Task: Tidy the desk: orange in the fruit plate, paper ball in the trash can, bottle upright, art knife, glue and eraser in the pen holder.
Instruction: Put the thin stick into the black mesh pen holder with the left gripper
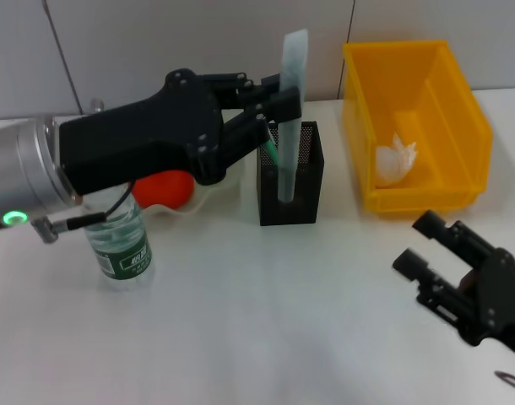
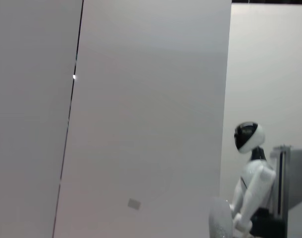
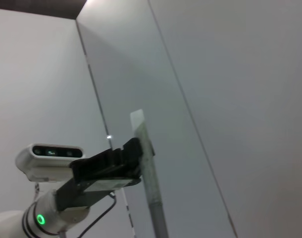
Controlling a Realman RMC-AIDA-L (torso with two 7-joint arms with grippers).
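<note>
The left tool (image 1: 279,99) grips what looks like the art knife (image 1: 290,118), its lower end inside the pen holder (image 1: 290,181); next, draw it out. The right tool (image 1: 426,249) waits open over the bench (image 1: 266,312).

The white desk (image 1: 266,312) carries the upright bottle (image 1: 120,245) near its left edge, the fruit plate (image 1: 208,192) behind it, the pen holder (image 1: 290,173) toward the middle back, and the trash can (image 1: 416,126) at the back right.
</note>
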